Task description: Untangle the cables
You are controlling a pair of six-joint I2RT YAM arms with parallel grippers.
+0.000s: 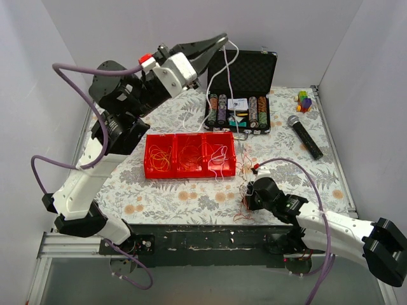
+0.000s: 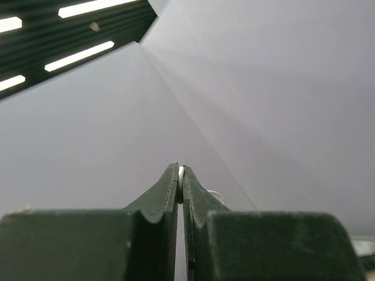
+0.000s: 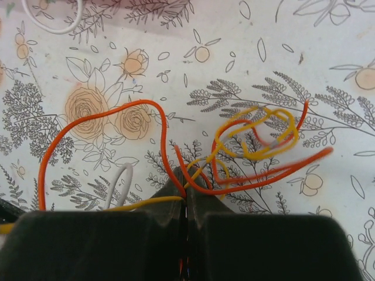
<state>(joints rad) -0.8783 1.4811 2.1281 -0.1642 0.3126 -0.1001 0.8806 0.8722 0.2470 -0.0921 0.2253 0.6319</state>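
Pinching cables (image 3: 252, 146) in R claw (image 3: 186, 175); L claw (image 1: 224, 39), raised, grips white wire (image 2: 181, 172).

Even light (cables (image 3: 253, 156) motion-blurred).

Cables (image 3: 258, 140): thin orange and yellow strands, tangled in loose loops, lying flat on the table (image 3: 293, 35) near its front edge. Several strands run into the closed right hand (image 3: 186, 175). 1 white cable (image 2: 181, 171) pinched in the raised left hand (image 1: 222, 39).
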